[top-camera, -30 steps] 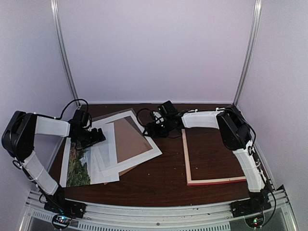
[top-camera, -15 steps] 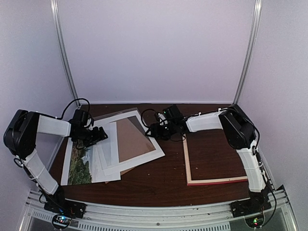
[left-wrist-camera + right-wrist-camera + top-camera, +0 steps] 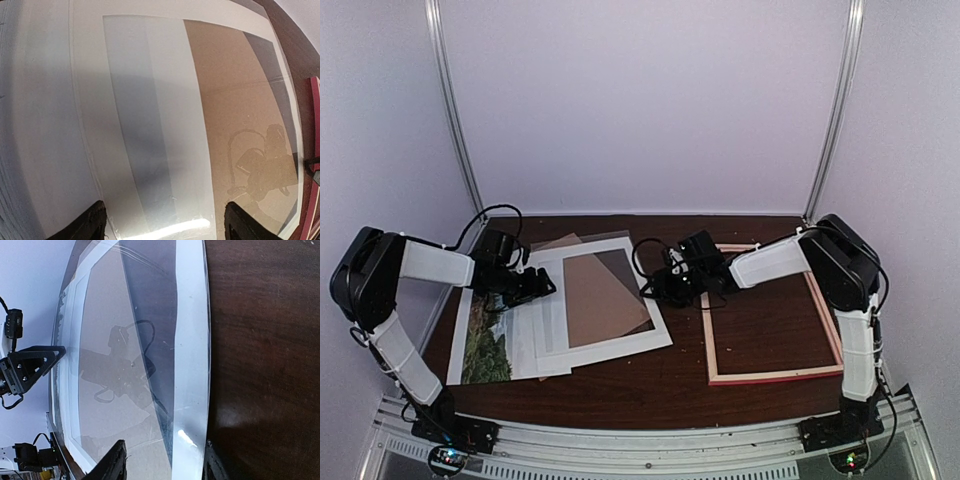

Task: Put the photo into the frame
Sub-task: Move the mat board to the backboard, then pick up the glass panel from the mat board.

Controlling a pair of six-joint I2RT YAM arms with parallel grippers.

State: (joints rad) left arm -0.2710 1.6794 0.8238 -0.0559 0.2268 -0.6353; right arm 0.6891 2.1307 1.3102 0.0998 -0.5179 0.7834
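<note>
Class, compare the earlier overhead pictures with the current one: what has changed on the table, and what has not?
The white mat slid right and turned clockwise. The right pincer moved nearer and rightward beside it, its arm shifting but still reaching over the frame, whose far rail now shows. The left pincer edged right. Neither visibly took hold or let go. The photo and frame stayed put.

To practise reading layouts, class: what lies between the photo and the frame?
In the top view: plain white sheets, the white mat over them, the right gripper with jaws apart at the mat's edge, then bare table before the frame.
</note>
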